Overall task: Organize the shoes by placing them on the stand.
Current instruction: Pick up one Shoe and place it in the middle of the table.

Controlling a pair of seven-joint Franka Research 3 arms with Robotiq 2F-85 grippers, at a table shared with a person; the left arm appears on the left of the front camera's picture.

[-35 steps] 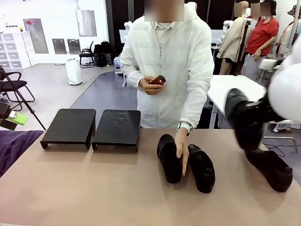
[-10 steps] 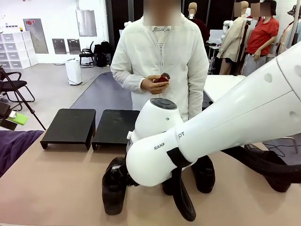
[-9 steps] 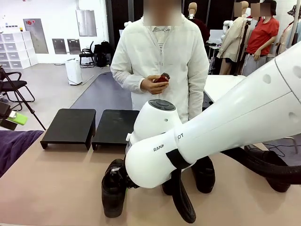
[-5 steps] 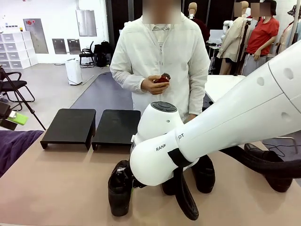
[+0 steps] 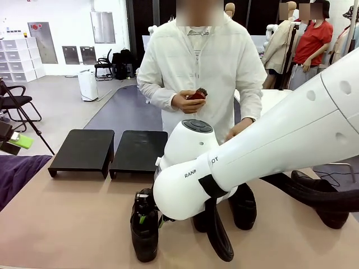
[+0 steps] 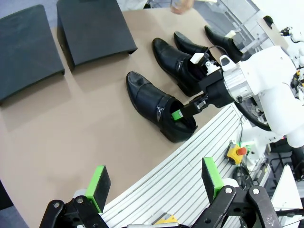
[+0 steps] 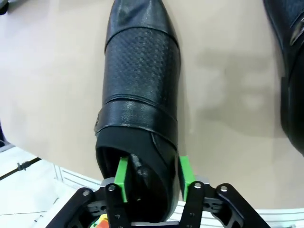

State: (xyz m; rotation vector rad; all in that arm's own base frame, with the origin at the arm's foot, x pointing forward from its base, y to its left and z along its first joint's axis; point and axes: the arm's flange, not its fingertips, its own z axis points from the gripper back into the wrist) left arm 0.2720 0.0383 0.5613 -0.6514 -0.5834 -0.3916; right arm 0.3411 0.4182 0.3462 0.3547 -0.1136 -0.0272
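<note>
Four black loafers, all down on the table.

I'm seeing the near shoe [image 5: 145, 240] flat on its sole by my edge, heel toward me, toe aimed across the table. It's glossy, with a stippled vamp and a strap over the instep. Just beyond it the second shoe [image 6: 176, 64] and third shoe [image 6: 190, 44] lie side by side. The fourth shoe [image 6: 222, 40] is further right, and all toes run roughly the same way. The left stand [image 5: 83, 148] and right stand [image 5: 139, 150] sit together, far left.

We find the bulky white right arm [image 5: 263, 145] hiding most of two glossy black leather loafers [image 5: 245, 208]; they perhaps touch.
</note>
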